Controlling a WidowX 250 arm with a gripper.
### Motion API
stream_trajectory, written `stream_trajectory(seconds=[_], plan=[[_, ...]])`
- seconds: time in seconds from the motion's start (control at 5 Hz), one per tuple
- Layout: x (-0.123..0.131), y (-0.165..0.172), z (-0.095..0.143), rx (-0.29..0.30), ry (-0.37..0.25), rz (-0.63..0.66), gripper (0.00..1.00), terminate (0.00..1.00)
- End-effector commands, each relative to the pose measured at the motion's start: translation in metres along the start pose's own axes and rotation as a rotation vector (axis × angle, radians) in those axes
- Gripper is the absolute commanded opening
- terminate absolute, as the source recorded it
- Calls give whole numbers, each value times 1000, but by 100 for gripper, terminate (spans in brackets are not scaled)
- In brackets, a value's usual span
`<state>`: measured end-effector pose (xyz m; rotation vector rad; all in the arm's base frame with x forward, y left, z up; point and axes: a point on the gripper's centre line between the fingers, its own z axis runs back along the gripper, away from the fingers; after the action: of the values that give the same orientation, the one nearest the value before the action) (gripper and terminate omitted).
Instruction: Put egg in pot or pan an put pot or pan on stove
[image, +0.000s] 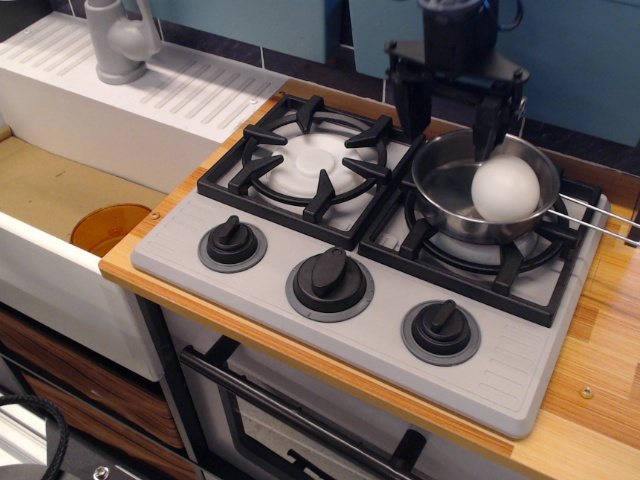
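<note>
- Hanging down from the top of the view, the black gripper (449, 112) points straight at the far rim of the pan (450, 200), its jaws spread wide and holding nothing.
- One finger sits just left of the pan's far edge; the other dips over the rim, close above the egg (505, 189).
- The white egg lies inside the pan, toward its right side.
- The pan rests on the right-hand grate of the stove (300, 330), its thin wire handle (597, 218) running off to the right.
- The stove sits on a wooden desk (600, 390); a grey faucet (120, 38) stands at the far left.
- No lettering or brand marks can be read anywhere.
</note>
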<state>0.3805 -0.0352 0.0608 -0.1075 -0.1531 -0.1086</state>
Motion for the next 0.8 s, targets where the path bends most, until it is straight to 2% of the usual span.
stream_trajectory(seconds=[0.0, 0.2, 0.4, 0.6], plan=[[-1, -4, -7, 4, -87, 0, 100, 0], [-9, -9, -14, 10, -97, 18, 100, 0], [-16, -16, -13, 29, -95, 44, 0, 0], [-19, -24, -11, 40, -96, 58, 0, 0]])
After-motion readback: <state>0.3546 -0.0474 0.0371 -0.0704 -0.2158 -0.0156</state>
